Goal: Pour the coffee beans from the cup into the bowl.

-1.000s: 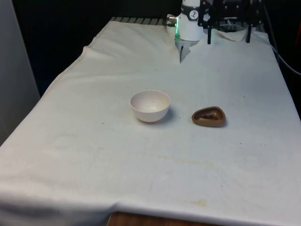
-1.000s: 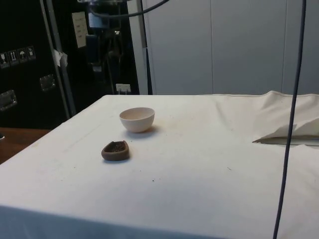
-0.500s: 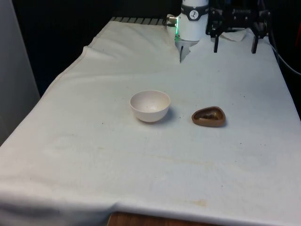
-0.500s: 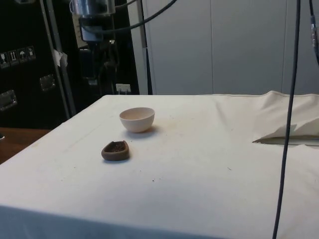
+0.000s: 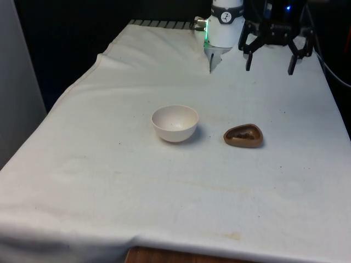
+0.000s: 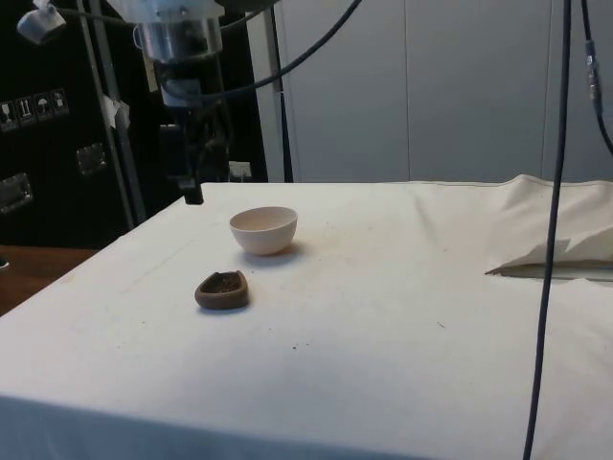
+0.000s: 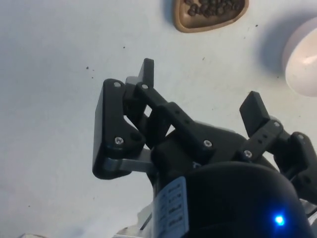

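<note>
The brown cup (image 5: 243,136) full of coffee beans (image 7: 213,7) sat on the white cloth (image 5: 164,186), just beside the white bowl (image 5: 175,123) on the front view's right. They did not touch. The black gripper (image 5: 269,61) hung in the air above the far end of the table, well apart from both. Its fingers (image 5: 248,61) were spread wide and held nothing.

Lab: clothed table (image 5: 109,181), dark cabinets (image 6: 57,144)
</note>
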Controlling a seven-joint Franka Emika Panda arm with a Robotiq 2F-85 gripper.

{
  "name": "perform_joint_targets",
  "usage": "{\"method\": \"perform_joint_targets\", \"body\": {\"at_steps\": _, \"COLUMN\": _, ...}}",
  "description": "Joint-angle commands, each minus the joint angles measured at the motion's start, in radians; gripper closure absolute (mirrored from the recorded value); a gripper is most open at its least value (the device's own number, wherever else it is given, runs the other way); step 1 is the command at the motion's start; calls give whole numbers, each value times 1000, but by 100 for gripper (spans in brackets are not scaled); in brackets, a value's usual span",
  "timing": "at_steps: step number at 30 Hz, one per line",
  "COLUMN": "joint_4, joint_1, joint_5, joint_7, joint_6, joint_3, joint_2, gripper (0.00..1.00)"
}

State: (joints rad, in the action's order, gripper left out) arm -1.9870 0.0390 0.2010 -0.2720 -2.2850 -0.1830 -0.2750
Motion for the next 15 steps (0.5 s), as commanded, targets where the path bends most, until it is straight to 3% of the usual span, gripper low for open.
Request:
{"method": "perform_joint_targets", "body": {"at_steps": 1, "joint_4": -5, "joint_1": 3, "joint_5": 19, "joint_7": -15, "joint_6": -18, "joint_3": 4, "joint_2": -4, "gripper": 0}}
{"method": "perform_joint_targets", "body": {"at_steps": 6, "joint_4": -7, "joint_1": 0, "joint_5": 21, "joint_7": -13, "joint_6": -19, "joint_3": 0, "joint_2": -13, "gripper": 0}}
{"method": "perform_joint_targets", "body": {"at_steps": 12, "joint_4": -13, "joint_1": 6, "joint_5": 53, "joint_7": -40, "joint_6": -55, "joint_3": 4, "joint_2": -35, "gripper": 0}}
{"method": "perform_joint_targets", "body": {"at_steps": 14, "joint_4": -10, "joint_1": 1, "joint_5": 50, "joint_7": -36, "joint_6": -49, "joint_3": -1, "joint_2": -43, "gripper": 0}}
{"method": "perform_joint_targets", "body": {"at_steps": 15, "joint_4": -16, "joint_1": 5, "joint_5": 63, "joint_7": -50, "joint_6": -72, "joint_3": 3, "joint_2": -48, "gripper": 0}}
